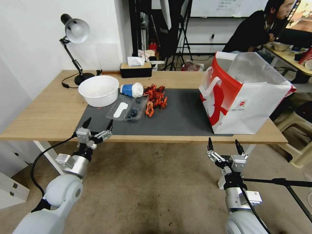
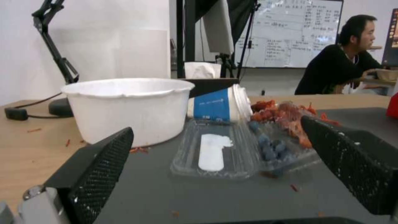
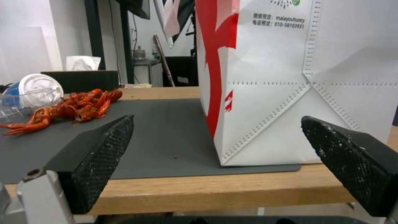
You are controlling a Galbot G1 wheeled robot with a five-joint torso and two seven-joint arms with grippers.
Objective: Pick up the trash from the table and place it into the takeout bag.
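While both arms hang in front of the near edge of the light-wood desk [image 1: 42, 107], neither holds anything: the left gripper [image 1: 98, 125] sits just at the front-left corner of the dark grey mat [image 1: 182, 120] with its black fingers spread wide, and the right gripper [image 1: 225, 147] hovers below the desk edge in front of the takeout bag [image 1: 250, 107], its fingers likewise wide apart. The red-and-white takeout bag stands upright on the right end of the mat, its mouth open and its silver foil lining showing, with a white handle [image 1: 209, 85] on the side facing the trash. The trash lies toward the left of the mat. A white bowl [image 1: 98, 90] stands at the mat's back-left corner, partly on the bare wood. Just beside it, a blue-and-white cup [image 1: 131, 89] with a white lid lies on its side, the lid facing the bag. In front of the cup rests an open clear plastic clamshell tray [image 1: 127, 108]; one half carries a white patch and the other holds a few dark blueberries [image 1: 132, 112]. A heap of red crayfish shells [image 1: 156, 97] lies just right of the cup and tray, well apart from the bag. In the left wrist view the tray [image 2: 215, 152] shows between the fingertips, farther off, with the bowl [image 2: 124, 105] and cup [image 2: 217, 104] behind it. At the back of the desk stand a black desk lamp [image 1: 76, 48] and a dark tissue box [image 1: 136, 69].
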